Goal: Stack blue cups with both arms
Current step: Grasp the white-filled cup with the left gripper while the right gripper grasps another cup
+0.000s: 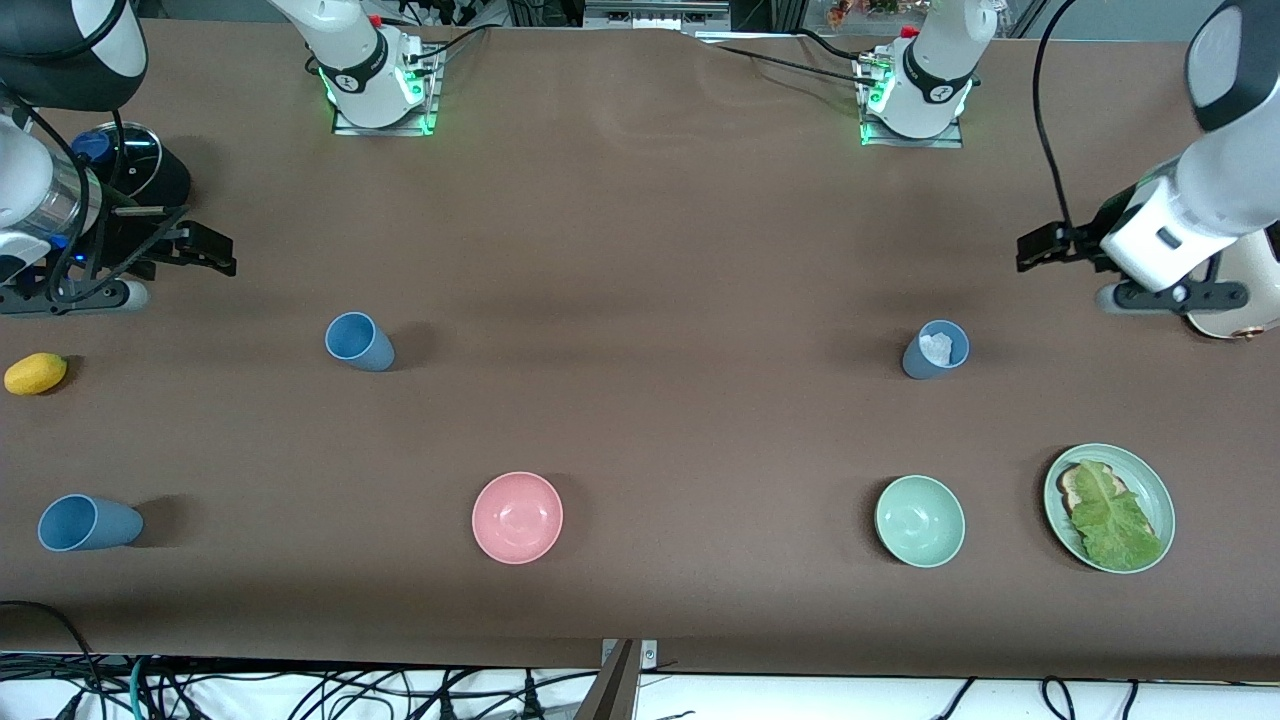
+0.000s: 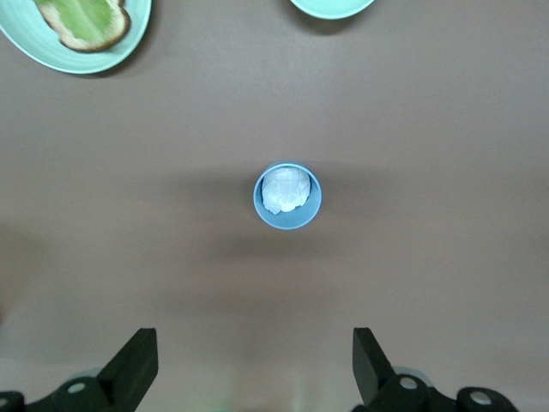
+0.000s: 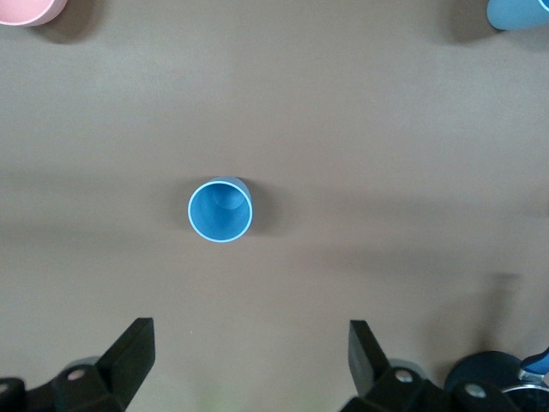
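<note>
Left tool (image 2: 253, 369): released, fingers spread wide and holding nothing; it hangs in the air over the bench (image 1: 640, 250) at the left arm's end, and the arm is moving.
Right tool (image 3: 249, 365): released, fingers spread wide and holding nothing; it hangs over the bench at the right arm's end, and the arm waits.
Empty blue cup (image 1: 359, 342): upright on the bench toward the right arm's end; the right wrist view looks straight down into it (image 3: 220, 210).
Blue cup with white wad (image 1: 936, 350): upright toward the left arm's end, well apart from the empty one; a crumpled white wad (image 2: 285, 190) sits inside.
Third blue cup (image 1: 88, 523): at the right arm's end, nearer the front camera than the empty cup.
Pink bowl (image 1: 517, 517): nearer the front camera than both upright cups, between them along the bench.
Mint-green bowl (image 1: 920, 521): nearer the front camera than the cup with the wad.
Green plate (image 1: 1160, 495): beside the mint-green bowl, carrying a lettuce leaf (image 1: 1115, 520) over bread.
Yellow lemon-like fruit (image 1: 35, 373): on the bench at the right arm's end.
</note>
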Controlling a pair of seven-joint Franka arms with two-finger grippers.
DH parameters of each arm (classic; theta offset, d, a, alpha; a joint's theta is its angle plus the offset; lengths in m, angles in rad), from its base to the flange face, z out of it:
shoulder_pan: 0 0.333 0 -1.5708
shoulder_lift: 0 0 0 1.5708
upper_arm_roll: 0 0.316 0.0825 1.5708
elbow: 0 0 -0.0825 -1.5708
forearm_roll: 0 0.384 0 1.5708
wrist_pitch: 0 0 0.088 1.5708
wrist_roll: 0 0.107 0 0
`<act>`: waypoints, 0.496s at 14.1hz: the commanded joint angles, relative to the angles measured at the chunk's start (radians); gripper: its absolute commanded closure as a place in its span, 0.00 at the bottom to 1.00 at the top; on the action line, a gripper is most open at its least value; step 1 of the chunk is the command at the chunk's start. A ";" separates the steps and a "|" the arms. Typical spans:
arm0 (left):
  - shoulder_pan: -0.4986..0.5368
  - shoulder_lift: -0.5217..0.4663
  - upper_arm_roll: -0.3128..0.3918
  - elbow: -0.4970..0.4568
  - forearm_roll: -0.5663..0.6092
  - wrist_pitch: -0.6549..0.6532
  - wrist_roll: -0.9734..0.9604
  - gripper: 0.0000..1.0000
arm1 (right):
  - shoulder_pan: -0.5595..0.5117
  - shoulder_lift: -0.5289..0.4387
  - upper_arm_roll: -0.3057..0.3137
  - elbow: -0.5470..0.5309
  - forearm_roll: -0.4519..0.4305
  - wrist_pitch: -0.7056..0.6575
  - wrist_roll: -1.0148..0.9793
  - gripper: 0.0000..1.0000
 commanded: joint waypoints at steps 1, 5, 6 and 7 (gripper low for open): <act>-0.007 0.111 0.001 0.007 0.004 0.090 0.030 0.00 | -0.012 -0.004 0.007 0.001 0.015 -0.008 0.007 0.00; -0.009 0.234 0.001 -0.019 0.018 0.219 0.133 0.00 | -0.012 -0.001 0.007 0.001 0.015 -0.006 0.005 0.00; -0.001 0.256 0.001 -0.036 0.018 0.231 0.168 0.00 | -0.012 -0.001 0.007 0.001 0.015 -0.006 0.002 0.00; 0.006 0.267 0.002 -0.074 0.018 0.271 0.208 0.00 | -0.012 0.006 0.007 0.001 0.015 -0.005 -0.007 0.00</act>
